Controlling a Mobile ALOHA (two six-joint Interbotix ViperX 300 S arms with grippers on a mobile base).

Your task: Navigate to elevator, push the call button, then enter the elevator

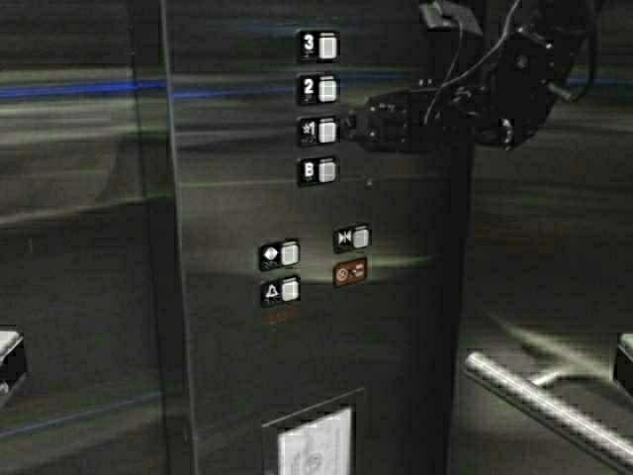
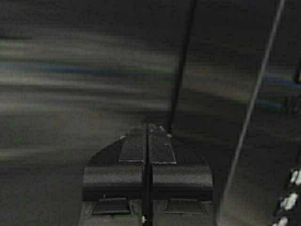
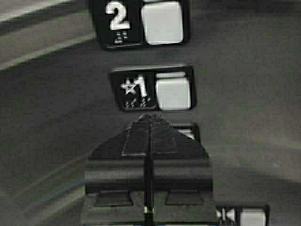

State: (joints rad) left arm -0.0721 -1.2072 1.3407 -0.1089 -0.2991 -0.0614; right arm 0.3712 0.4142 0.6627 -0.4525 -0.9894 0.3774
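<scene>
I am inside the elevator, facing the steel cab wall (image 1: 89,297) and its button panel (image 1: 396,346). The call button is out of view. My right gripper (image 1: 356,127) is raised and shut on nothing, its tip just right of the star-1 floor button (image 1: 318,131). In the right wrist view the shut gripper (image 3: 149,117) points just below that button (image 3: 174,93), and whether it touches the panel cannot be told. My left gripper (image 2: 147,127) is shut and empty, facing a bare steel panel with a dark seam (image 2: 181,70).
Floor buttons 3 (image 1: 318,46), 2 (image 1: 318,89) and B (image 1: 318,170) sit in a column. Door and alarm buttons (image 1: 280,255) lie below, above a framed notice (image 1: 315,440). A steel handrail (image 1: 539,401) juts out at the lower right.
</scene>
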